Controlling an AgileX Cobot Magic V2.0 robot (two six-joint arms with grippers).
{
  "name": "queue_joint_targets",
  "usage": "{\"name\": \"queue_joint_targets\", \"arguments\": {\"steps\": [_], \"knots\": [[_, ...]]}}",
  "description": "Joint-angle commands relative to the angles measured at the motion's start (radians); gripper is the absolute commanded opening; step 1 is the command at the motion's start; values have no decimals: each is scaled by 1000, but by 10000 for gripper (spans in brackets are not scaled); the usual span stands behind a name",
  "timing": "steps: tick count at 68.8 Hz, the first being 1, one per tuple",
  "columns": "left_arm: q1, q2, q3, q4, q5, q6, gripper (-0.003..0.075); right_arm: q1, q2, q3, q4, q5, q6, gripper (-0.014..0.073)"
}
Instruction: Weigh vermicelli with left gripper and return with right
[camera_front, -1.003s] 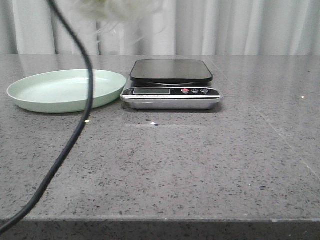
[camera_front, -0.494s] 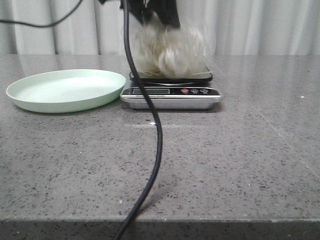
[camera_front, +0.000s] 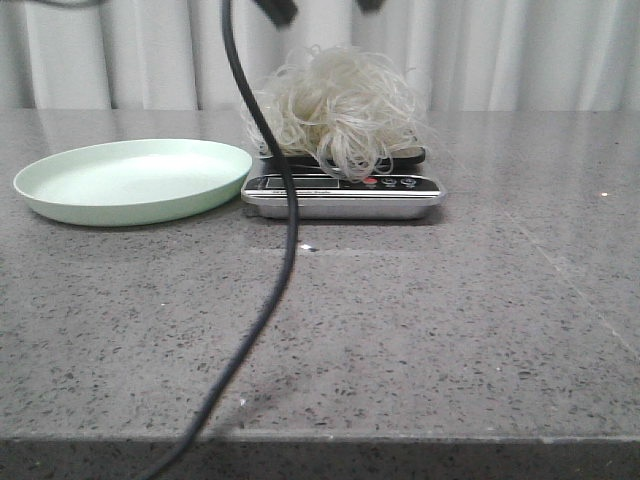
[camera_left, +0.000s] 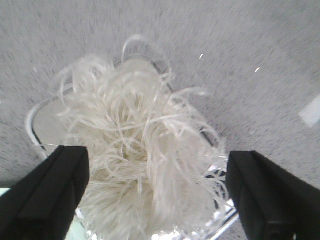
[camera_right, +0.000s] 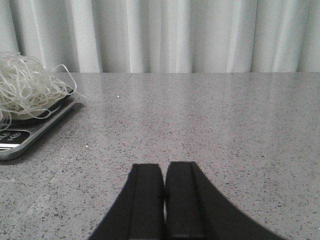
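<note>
Vermicelli (camera_front: 338, 108), a fluffy clump of translucent white strands, sits on the silver kitchen scale (camera_front: 342, 190), directly below the left gripper's (camera_left: 157, 192) spread fingers; right gripper (camera_right: 165, 200), fingers pressed together, rests well apart.

- The vermicelli (camera_front: 338, 108) was a fluffy, tangled clump of thin, curly, translucent white strands.
- It sat heaped on the scale (camera_front: 342, 190) platform, covering most of it.
- Loose strands drooped over the front edge onto the button panel and strayed past both sides.
</note>
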Motion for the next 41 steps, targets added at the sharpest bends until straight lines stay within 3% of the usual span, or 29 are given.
{"name": "queue_joint_targets", "arguments": {"steps": [1,22,41], "knots": [[-1,-133,-7,20,-59,-2,617,-6,-17,-8,-5,-83,-8,179],[-1,-477,356,66,-238,0,617,-6,-17,-8,-5,-83,-8,179],[-1,-902,842,68,-524,9,617,-6,-17,-8,-5,-83,-8,179]]}}
